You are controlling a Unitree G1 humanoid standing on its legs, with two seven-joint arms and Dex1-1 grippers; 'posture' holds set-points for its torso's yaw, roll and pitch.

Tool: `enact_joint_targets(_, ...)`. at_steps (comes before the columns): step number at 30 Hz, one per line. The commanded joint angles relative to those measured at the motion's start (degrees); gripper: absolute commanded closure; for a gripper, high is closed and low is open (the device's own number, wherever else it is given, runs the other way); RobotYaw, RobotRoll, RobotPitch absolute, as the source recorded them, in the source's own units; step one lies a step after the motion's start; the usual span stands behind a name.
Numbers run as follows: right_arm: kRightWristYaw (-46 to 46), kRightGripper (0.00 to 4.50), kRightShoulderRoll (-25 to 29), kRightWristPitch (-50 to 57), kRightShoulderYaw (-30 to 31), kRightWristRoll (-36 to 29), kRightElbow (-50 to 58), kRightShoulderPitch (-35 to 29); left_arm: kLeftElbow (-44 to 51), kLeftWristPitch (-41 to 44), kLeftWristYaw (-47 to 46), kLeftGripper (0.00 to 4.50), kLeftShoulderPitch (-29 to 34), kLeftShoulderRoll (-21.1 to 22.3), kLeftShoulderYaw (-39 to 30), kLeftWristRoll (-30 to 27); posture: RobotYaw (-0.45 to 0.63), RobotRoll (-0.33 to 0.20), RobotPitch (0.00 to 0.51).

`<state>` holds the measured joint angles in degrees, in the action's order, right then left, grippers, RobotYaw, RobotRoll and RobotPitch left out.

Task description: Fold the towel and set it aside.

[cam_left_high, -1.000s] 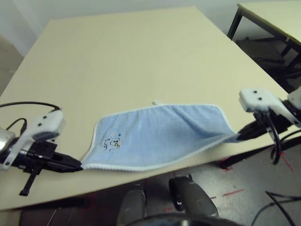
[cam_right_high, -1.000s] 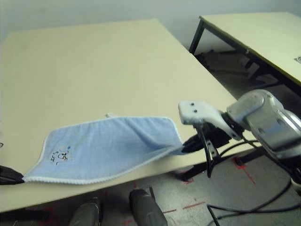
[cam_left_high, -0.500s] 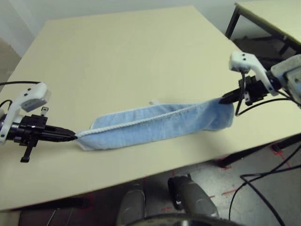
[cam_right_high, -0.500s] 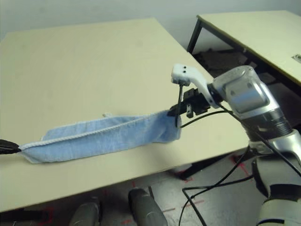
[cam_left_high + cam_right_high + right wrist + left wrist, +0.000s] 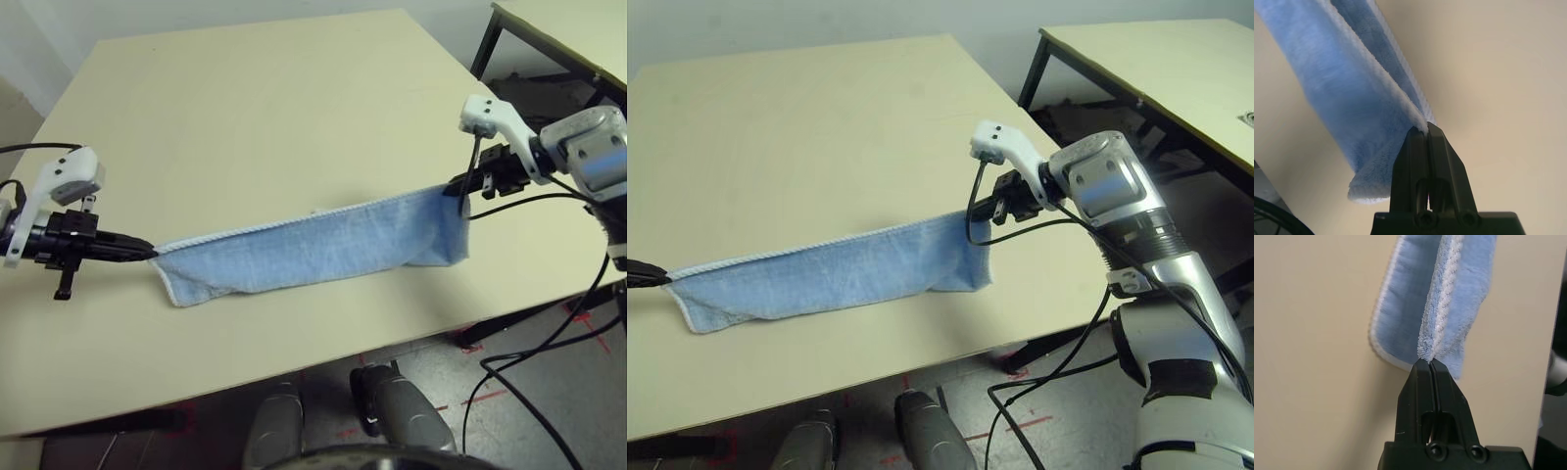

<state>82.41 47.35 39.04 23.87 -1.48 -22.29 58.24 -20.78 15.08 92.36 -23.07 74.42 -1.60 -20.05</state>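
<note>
Towel (image 5: 313, 253) hung stretched in a long band above the near part of the table (image 5: 265, 108), pinched at its two upper corners; the left gripper (image 5: 145, 253) was clamped tight on the corner at the robot's left, its black fingers (image 5: 1431, 382) closed flat on the white-stitched hem, and the right gripper (image 5: 457, 184) was likewise closed on the far corner, fingers (image 5: 1426, 142) pressed together with the cloth pinned between them; the blue cloth drooped from that top edge, its lower edge appearing to brush or lie just over the tabletop, and at the left end it curled under a little; the wrist views showed two layers falling from each pinch, so the cloth looked already doubled; the step in hand appeared to be carrying this held edge across and laying it down so the halves would lie one upon the other; done well, both arms ought to travel together at one height, keeping the top edge taut but not strained, so that no sag forms in the middle; the lower edge should meet the table first and be drawn flat as an anchor, then the upper edge lowered to match the hems; releasing too early, or one side before the other, would likely leave a skewed or bunched fold; the curled left end would want smoothing as it settled.
</note>
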Motion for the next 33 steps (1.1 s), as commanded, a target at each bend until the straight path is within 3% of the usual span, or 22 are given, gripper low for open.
enact_joint_targets(1,-0.77,4.48,-0.37,-0.09,-0.66,0.77,0.0,-0.15,-2.4,-1.79,0.14,4.5,-1.87,-0.53,3.51,1.8,-0.11,0.0,0.12)
enact_joint_targets(5,-2.18,4.48,-1.09,0.36,-1.33,0.4,0.48,-0.98,-2.87,-3.54,0.14,4.5,-1.64,-1.24,5.08,3.17,-0.11,0.0,0.119)
enact_joint_targets(8,-2.72,3.54,-1.15,0.59,-1.87,0.13,1.03,-1.41,-3.28,-4.65,0.02,3.84,-1.21,-1.82,4.97,4.64,-0.11,0.0,0.118)
enact_joint_targets(18,-5.95,0.0,-1.11,-1.14,-3.59,0.69,-0.17,-1.56,-8.46,-11.09,-3.71,0.39,-3.52,-2.86,3.71,9.9,-0.11,0.0,0.11)
enact_joint_targets(19,-6.32,0.0,-0.9,-1.39,-3.87,0.74,-0.03,-1.62,-9.18,-11.74,-4.32,0.06,-3.98,-2.87,3.51,10.26,-0.11,0.0,0.11)
enact_joint_targets(25,-7.29,0.0,1.98,-2.53,-6.42,-0.64,9.11,-6.11,-7.32,-13.13,-6.47,0.03,-1.12,-2.26,0.63,9.38,-0.12,0.0,0.113)
enact_joint_targets(29,-12.33,0.0,1.06,1.05,-10.71,-3.66,25.5,-16.09,3.27,-8.47,-10.59,0.03,6.16,-4.28,-4.63,5.57,-0.12,0.0,0.12)
enact_joint_targets(33,-22.05,0.0,-4.52,6.88,-15.62,-5.75,37.71,-26.5,17.93,-1.86,-17.64,0.03,14.91,-8.88,-10.29,1.74,-0.12,0.0,0.129)
